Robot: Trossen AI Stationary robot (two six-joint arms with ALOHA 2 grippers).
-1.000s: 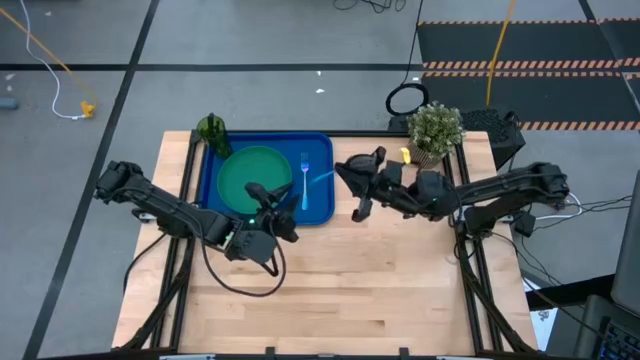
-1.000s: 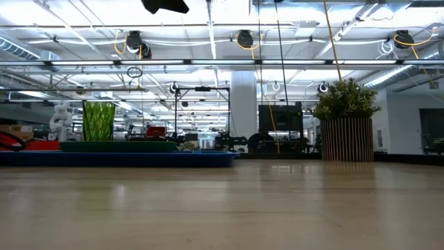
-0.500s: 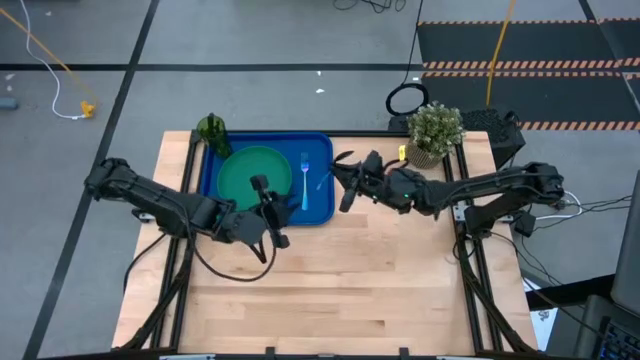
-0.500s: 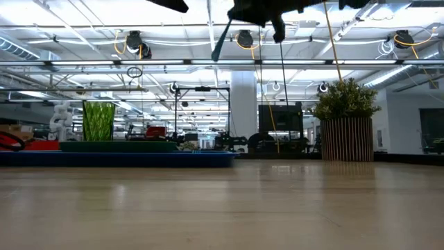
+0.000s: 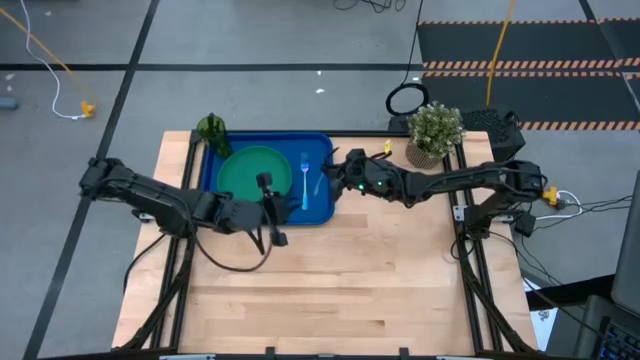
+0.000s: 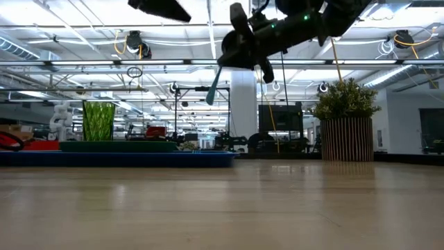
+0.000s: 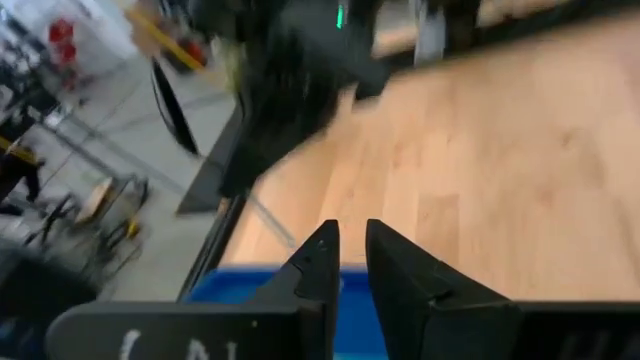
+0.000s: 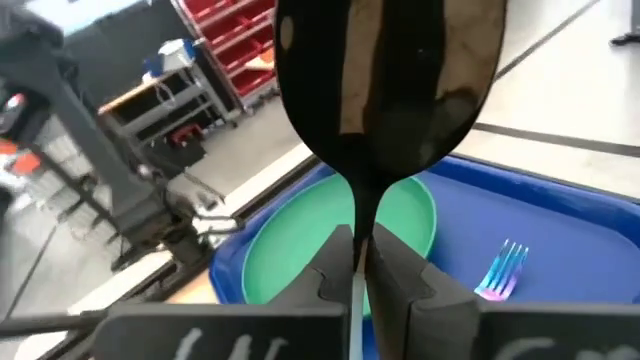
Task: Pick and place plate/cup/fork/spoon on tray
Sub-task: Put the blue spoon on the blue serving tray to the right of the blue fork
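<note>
The blue tray [image 5: 268, 136] lies at the table's far left. On it lie the green plate [image 5: 250, 172] and, to the plate's right, the pale fork [image 5: 304, 180]. The dark-green cup [image 5: 212, 130] stands at the tray's far left corner. My right gripper [image 5: 336, 177] hangs above the tray's right edge, shut on the spoon [image 8: 390, 80]. The spoon's dark bowl sticks up above the fingertips. My left gripper [image 5: 270, 207] is over the tray's near edge beside the plate, empty. Its fingers [image 7: 320, 255] are almost together. My right gripper pinches the spoon between its two fingers at the thin neck just below the bowl [image 8: 358, 232]. The light-blue handle [image 8: 357, 300] hangs down below the fingers. The fingers lie across the spoon and come from the table's right. The spoon [image 6: 213, 87] is lifted clear and slants down toward the tray.
A potted plant [image 5: 435, 130] stands at the table's far right corner, behind my right arm. The near half of the wooden table [image 5: 340, 290] is bare wood. Both arms meet near the tray's near right corner.
My right gripper has carried the spoon toward the table's left, from beside the tray to over its right edge, and has come down into the low view. My left gripper has turned and come down a little.
</note>
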